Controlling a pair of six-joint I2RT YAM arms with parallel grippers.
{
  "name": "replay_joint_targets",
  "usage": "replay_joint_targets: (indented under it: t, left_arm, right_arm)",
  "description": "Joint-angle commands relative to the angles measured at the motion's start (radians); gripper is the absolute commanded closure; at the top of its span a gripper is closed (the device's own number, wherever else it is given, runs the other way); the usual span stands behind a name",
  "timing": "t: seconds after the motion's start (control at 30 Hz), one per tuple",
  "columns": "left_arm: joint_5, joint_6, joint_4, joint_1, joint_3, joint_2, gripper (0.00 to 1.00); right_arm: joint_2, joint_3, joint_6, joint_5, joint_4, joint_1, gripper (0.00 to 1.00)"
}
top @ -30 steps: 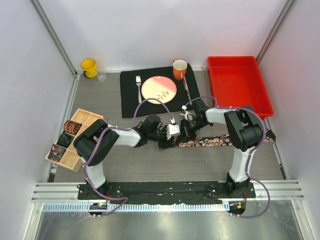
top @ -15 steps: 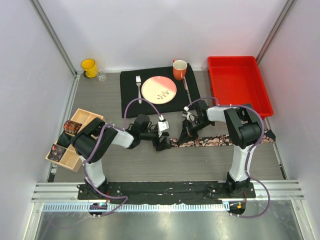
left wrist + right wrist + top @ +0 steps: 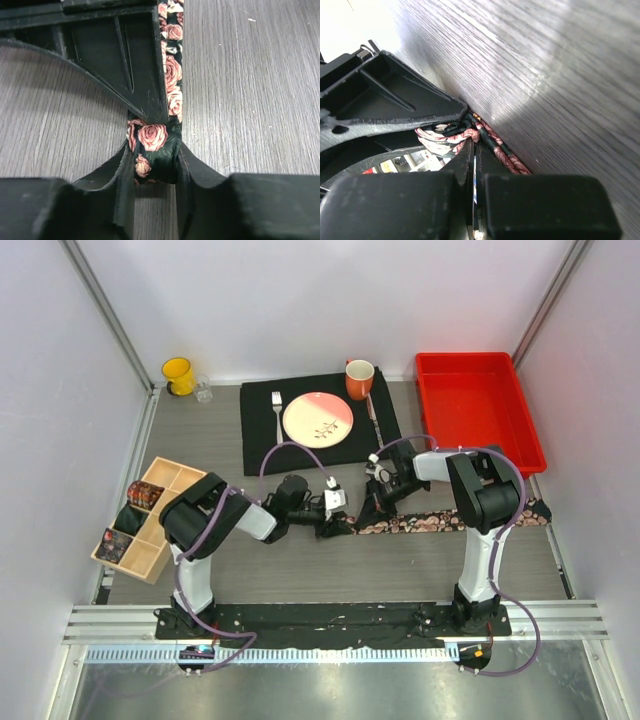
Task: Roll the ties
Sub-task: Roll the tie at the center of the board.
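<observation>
A black tie with pink roses (image 3: 450, 520) lies as a long strip on the table, running right from the middle. My left gripper (image 3: 340, 524) is shut on its folded left end; in the left wrist view the fabric fold (image 3: 152, 150) sits pinched in the left gripper (image 3: 154, 156). My right gripper (image 3: 368, 508) is shut, its tips down on the tie just right of the fold. In the right wrist view the right gripper (image 3: 472, 144) touches bunched tie fabric (image 3: 440, 137). I cannot tell if it pinches cloth.
A wooden divided box (image 3: 178, 480) at the left holds coiled ties (image 3: 143, 494). A black placemat (image 3: 260, 435) at the back carries a plate (image 3: 318, 418), fork (image 3: 277, 412) and orange mug (image 3: 359, 378). A red bin (image 3: 478, 410) stands back right, a yellow mug (image 3: 178, 375) back left.
My left gripper drew left with the tie end, then came back right toward the right gripper, its wrist turning. The right gripper has barely moved.
</observation>
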Motion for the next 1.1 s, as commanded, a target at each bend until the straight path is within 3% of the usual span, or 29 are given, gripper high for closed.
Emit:
replay_joint_targets:
  t: [0.0,0.1,0.13,0.37,0.53,0.77,0.87,0.93,1.0,1.07]
  left_arm:
    - [-0.07,0.082,-0.268,-0.033,0.03,-0.035,0.76]
    - [-0.119,0.157,-0.438,-0.037,0.044,-0.08,0.8]
    - [-0.129,0.172,-0.47,-0.041,0.049,-0.083,0.82]
    - [-0.216,0.246,-0.683,-0.069,0.118,-0.077,0.84]
    - [-0.238,0.261,-0.722,-0.076,0.149,-0.057,0.84]
    - [-0.253,0.261,-0.754,-0.083,0.172,-0.048,0.82]
    - [-0.252,0.263,-0.757,-0.086,0.173,-0.049,0.81]
    - [-0.247,0.266,-0.76,-0.086,0.172,-0.049,0.78]
    - [-0.245,0.267,-0.763,-0.084,0.172,-0.049,0.75]
    - [-0.236,0.272,-0.771,-0.084,0.172,-0.046,0.67]
  right_arm:
    - [0.0,0.0,-0.077,0.154,-0.015,0.0,0.97]
    - [-0.069,0.019,-0.091,0.137,-0.084,-0.024,0.83]
    - [-0.084,0.022,-0.097,0.127,-0.1,-0.035,0.74]
    - [-0.192,0.014,-0.069,0.004,-0.141,-0.038,0.5]
    - [-0.166,0.0,0.026,-0.033,-0.054,-0.009,0.45]
    - [-0.107,0.007,0.024,0.045,-0.014,0.031,0.54]
    - [-0.083,0.011,-0.008,0.091,-0.026,0.029,0.67]
    - [-0.069,0.007,-0.014,0.117,-0.031,0.023,0.87]
    - [-0.046,0.005,-0.026,0.134,-0.041,0.014,0.99]
    - [-0.037,0.001,-0.038,0.146,-0.054,-0.009,0.99]
